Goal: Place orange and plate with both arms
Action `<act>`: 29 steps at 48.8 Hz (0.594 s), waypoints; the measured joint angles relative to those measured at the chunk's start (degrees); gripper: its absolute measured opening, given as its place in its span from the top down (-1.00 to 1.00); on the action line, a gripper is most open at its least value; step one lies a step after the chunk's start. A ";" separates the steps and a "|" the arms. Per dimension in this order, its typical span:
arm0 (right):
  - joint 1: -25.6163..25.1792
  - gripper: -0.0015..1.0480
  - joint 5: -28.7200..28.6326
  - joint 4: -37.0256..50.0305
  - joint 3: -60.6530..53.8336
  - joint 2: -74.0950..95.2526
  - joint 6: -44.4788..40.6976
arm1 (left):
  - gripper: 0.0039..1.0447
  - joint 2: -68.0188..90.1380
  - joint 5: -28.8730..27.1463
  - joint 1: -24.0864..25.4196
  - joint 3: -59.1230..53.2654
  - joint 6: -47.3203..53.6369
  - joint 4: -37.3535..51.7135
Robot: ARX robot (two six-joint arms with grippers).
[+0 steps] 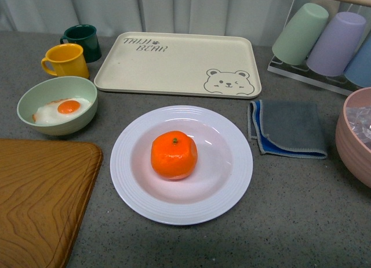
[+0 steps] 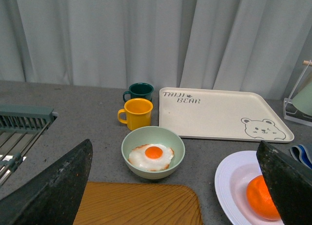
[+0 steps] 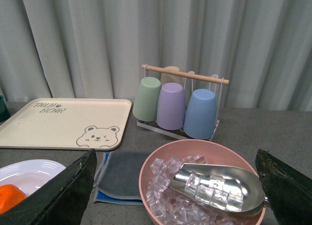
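One orange [image 1: 174, 155] sits in the middle of the plate [image 1: 235, 184], white rim showing all round. We see bare bench [image 1: 290, 227] in front, narrow gaps to the tray [image 1: 174, 62], cloth [image 1: 290, 127] and board [image 1: 40, 198]. Our left claw [image 2: 174, 144] and right claw [image 3: 175, 153] both gape wide, empty.

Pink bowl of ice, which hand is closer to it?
Right. The right hand faces the pink bowl close up; the left hand faces the green bowl, on the other side of the plate.
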 joint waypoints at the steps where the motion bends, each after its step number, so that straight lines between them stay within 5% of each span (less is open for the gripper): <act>1: 0.00 -0.82 0.00 0.00 0.00 0.00 0.00 | -0.89 0.00 0.00 0.00 0.00 0.00 0.00; 6: 0.55 -0.82 1.64 -0.07 0.00 0.20 -1.11 | -0.88 0.00 0.00 0.00 0.00 0.00 0.00; 11: 6.16 -0.82 14.36 -0.28 0.90 5.40 -10.49 | -0.88 0.00 -0.02 0.00 0.00 0.00 0.00; 18: 9.66 -0.82 7.82 1.86 3.96 22.32 -7.13 | -0.88 0.00 0.00 -0.02 0.00 0.00 0.00; 29: 14.03 -0.82 -0.31 21.92 11.45 58.23 10.93 | -0.88 0.00 -0.02 0.00 0.00 0.00 0.00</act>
